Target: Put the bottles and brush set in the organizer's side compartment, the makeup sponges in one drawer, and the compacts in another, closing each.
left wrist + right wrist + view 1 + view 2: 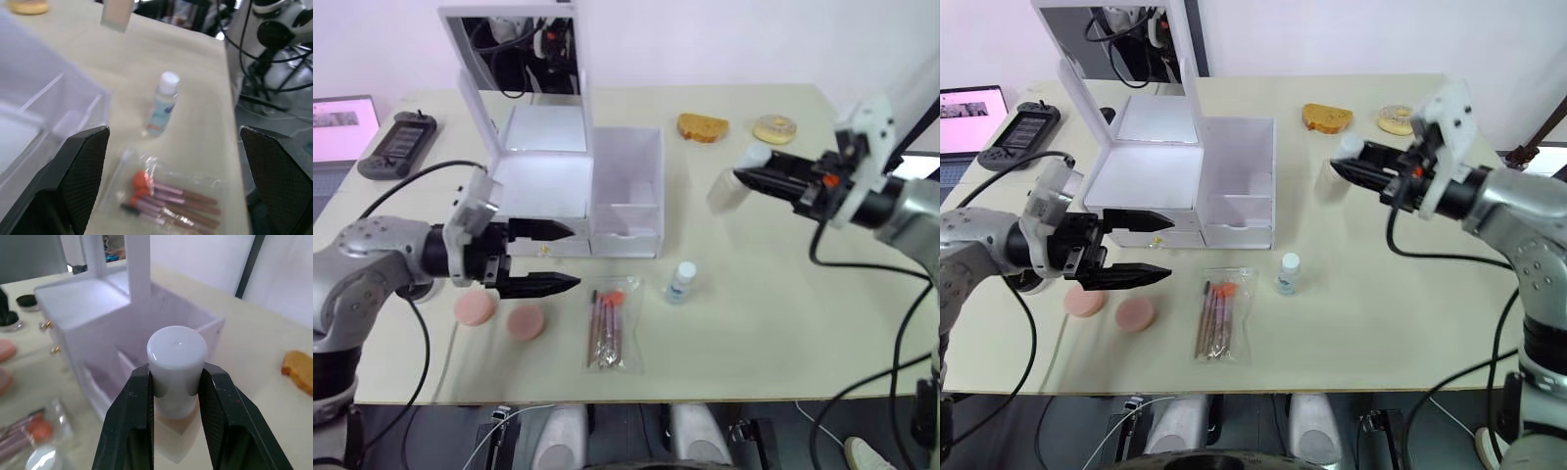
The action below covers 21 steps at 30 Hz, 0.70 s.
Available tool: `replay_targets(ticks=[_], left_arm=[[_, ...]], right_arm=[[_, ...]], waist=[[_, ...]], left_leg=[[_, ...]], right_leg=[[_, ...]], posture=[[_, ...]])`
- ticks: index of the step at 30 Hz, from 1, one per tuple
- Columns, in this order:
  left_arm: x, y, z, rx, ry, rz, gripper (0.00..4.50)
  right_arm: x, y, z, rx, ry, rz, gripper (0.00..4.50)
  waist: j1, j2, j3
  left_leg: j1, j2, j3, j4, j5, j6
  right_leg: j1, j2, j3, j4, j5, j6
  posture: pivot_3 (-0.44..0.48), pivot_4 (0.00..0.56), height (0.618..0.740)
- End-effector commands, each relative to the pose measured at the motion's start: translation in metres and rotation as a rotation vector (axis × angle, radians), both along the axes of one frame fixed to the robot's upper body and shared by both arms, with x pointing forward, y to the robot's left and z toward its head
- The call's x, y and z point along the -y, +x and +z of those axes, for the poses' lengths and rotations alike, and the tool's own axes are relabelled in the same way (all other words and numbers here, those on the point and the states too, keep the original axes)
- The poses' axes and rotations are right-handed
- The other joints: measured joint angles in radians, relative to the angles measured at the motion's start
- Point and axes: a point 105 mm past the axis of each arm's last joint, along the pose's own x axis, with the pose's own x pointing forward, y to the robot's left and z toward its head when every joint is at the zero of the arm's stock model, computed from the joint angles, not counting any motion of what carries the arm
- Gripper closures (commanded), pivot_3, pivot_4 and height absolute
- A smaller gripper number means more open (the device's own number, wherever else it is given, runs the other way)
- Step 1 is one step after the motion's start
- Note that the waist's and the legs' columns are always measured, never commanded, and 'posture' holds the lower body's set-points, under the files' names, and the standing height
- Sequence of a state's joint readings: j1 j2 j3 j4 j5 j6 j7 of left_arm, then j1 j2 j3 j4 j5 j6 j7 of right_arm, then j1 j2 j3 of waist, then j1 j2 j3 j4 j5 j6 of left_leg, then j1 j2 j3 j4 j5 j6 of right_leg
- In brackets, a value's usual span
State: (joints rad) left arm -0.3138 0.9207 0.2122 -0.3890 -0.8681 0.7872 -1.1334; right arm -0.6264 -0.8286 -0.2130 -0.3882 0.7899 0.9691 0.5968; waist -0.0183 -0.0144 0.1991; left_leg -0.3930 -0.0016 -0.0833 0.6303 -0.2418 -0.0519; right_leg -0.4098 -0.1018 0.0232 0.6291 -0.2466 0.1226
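- The right gripper (176, 382), jaws clamped just under the white cap of the plain clear plastic bottle (734, 181), holds it in the air to the right of the white plastic organizer with the raised mirror lid (570, 186), above the pale worktop (773, 313).
- The step in hand, by the look of it, is delivery into the organizer's narrow white side compartment (628, 191), which stands open-topped on the box's right side, beside the two gold-knobbed drawers.
- To do it well, the bottle should be carried over the near wall, kept upright, lowered between the low dividers and only then let go (a release from height would likely topple it).
- The left gripper (570, 258) hangs in front of the drawers with jaws spread wide and nothing between them.
- The small clear bottle with the blue label (681, 282) stands upright on the worktop in front of the organizer, just beside the clear flat bag of pink and orange-red brushes (607, 326).
- Two round pink-beige sponges (499, 313) lie side by side below the left gripper.
- Black-lidded round compacts (17, 308) sit off the organizer's left side.
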Motion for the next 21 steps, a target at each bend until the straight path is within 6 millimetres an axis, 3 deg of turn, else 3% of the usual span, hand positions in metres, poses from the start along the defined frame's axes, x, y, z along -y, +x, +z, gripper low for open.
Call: replay_targets(ticks=[1,6,15,21], left_arm=[[-0.008,-0.002,0.009,0.083,-0.005,0.056,0.00],[-0.018,-0.002,0.008,0.129,-0.043,0.168,0.00],[-0.024,-0.003,0.005,0.153,-0.075,0.239,0.00],[-0.023,-0.002,0.005,0.159,-0.075,0.241,0.00]], right_arm=[[-0.024,-0.003,0.018,0.025,0.002,0.043,3.76],[-0.058,0.004,0.021,-0.124,0.027,0.104,3.76],[-0.085,0.017,0.001,-0.163,0.005,0.023,3.76],[-0.092,0.025,-0.018,-0.167,-0.012,-0.049,3.76]], waist=[[0.004,0.000,0.000],[-0.001,0.000,0.000],[-0.002,0.000,0.000],[-0.002,0.000,0.000]], left_leg=[[-0.002,0.000,0.000,0.000,0.000,0.000],[-0.006,0.000,0.000,0.000,0.000,0.000],[-0.014,0.000,0.000,0.002,0.000,0.000],[-0.014,0.000,0.000,0.002,0.000,0.000]], right_leg=[[-0.001,0.000,0.000,0.000,0.000,0.000],[-0.006,0.000,0.000,0.000,0.001,0.002],[-0.015,0.000,0.000,0.003,0.003,0.002],[-0.016,0.001,0.000,0.003,0.003,0.002]], posture=[[0.000,0.150,0.740],[0.000,0.150,0.740],[0.000,0.150,0.740],[0.000,0.150,0.740]])
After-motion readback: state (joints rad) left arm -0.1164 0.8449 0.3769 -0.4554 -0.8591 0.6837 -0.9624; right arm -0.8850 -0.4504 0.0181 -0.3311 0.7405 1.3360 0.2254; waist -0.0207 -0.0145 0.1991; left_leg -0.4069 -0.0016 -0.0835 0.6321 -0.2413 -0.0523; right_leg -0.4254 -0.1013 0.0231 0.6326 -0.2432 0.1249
